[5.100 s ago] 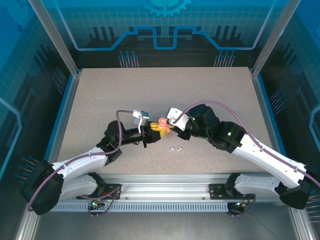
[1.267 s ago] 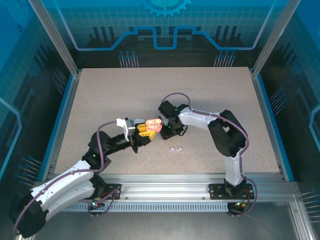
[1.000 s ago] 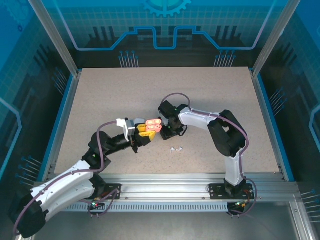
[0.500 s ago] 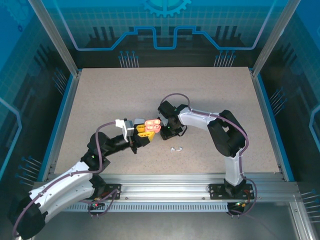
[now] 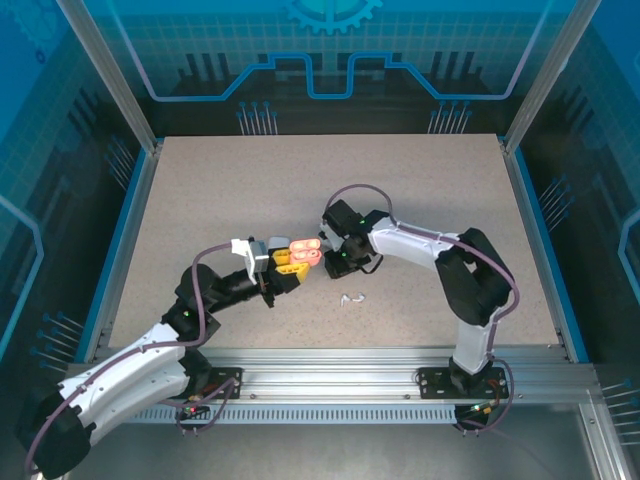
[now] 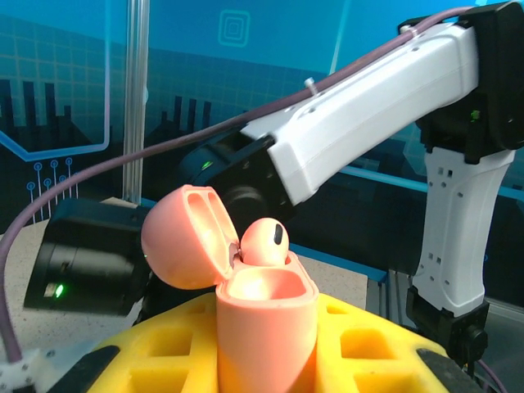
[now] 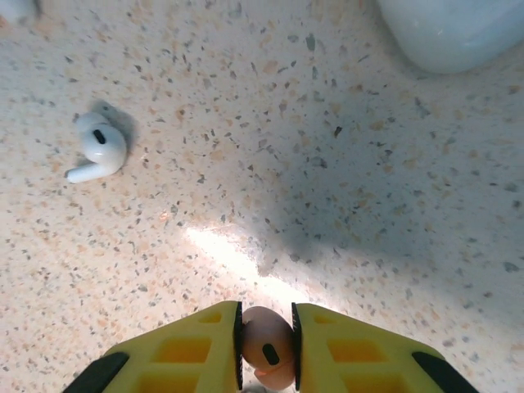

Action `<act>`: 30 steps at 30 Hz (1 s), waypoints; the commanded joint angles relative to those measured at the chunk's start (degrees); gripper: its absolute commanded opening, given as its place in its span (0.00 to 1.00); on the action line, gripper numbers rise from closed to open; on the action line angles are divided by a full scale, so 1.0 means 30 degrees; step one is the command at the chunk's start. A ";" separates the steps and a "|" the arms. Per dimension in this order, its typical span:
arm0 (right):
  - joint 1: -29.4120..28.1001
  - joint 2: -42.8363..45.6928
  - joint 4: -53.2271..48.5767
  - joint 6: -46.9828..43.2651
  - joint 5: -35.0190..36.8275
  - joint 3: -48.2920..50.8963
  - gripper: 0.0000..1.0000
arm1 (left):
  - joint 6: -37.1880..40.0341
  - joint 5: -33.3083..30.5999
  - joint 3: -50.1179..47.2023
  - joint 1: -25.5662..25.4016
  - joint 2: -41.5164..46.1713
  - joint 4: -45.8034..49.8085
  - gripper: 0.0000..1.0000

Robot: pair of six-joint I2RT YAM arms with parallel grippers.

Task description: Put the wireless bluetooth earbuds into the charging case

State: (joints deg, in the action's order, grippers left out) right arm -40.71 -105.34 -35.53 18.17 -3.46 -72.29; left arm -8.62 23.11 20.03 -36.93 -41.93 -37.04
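My left gripper [image 6: 266, 356] is shut on a salmon-orange charging case [image 6: 266, 323], held upright between yellow fingers [image 6: 143, 360]. Its lid [image 6: 182, 246] is swung open to the left, and one salmon earbud [image 6: 264, 242] sits in the far socket while the near socket is bare. In the top view the case [image 5: 306, 248] is left of centre, with my right gripper [image 5: 337, 262] just to its right. In the right wrist view the right gripper [image 7: 266, 348] is shut on a second salmon earbud [image 7: 267, 344] above the table. A white earbud [image 7: 98, 147] lies on the table.
Two white earbuds [image 5: 351, 297] lie on the speckled table [image 5: 420, 200] just in front of the grippers. A pale rounded object [image 7: 458, 29] sits at the top right edge of the right wrist view. My right arm's white link [image 6: 368, 106] crosses behind the case.
My right gripper has closed on the salmon earbud, and the right arm's elbow has swung to the right. The left arm with the case has risen and shifted a little.
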 commanded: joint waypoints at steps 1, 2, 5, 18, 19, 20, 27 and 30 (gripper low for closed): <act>0.0274 0.1855 0.0728 -0.0278 0.0421 0.0882 0.21 | -0.0149 -0.0402 -0.0187 -0.0141 0.0067 -0.0263 0.00; 0.0294 0.2336 0.0967 -0.0355 0.0629 0.1163 0.21 | -0.0250 -0.0395 -0.0202 -0.0141 0.0027 -0.0321 0.00; 0.0346 0.4194 0.1786 -0.0935 0.1348 0.2207 0.21 | -0.0716 -0.0514 -0.0232 -0.0115 -0.0236 -0.0451 0.00; 0.0417 1.2934 0.4947 -0.3659 0.2842 0.5675 0.21 | -0.2212 -0.0587 0.0123 -0.0138 -0.2237 -0.1012 0.00; 0.0402 1.3756 0.5250 -0.3925 0.2931 0.5940 0.21 | -0.2314 -0.0522 0.0174 -0.0137 -0.2460 -0.1067 0.00; 0.0403 1.4407 0.5579 -0.4200 0.2934 0.6122 0.21 | -0.2375 -0.0429 0.0234 -0.0142 -0.2674 -0.1133 0.00; 0.0102 1.8171 0.7891 -0.6029 0.2414 0.6711 0.22 | -0.3034 0.0428 0.0729 -0.0157 -0.4662 -0.2843 0.00; -0.0240 1.8646 0.8675 -0.6322 0.1822 0.6459 0.21 | -0.3188 0.0859 0.1040 -0.0180 -0.5415 -0.3486 0.00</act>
State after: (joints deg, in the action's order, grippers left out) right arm -40.40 -50.28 -14.35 2.00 3.77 -52.69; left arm -16.80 23.27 20.53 -36.93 -57.10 -42.35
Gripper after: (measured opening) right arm 0.216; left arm 0.228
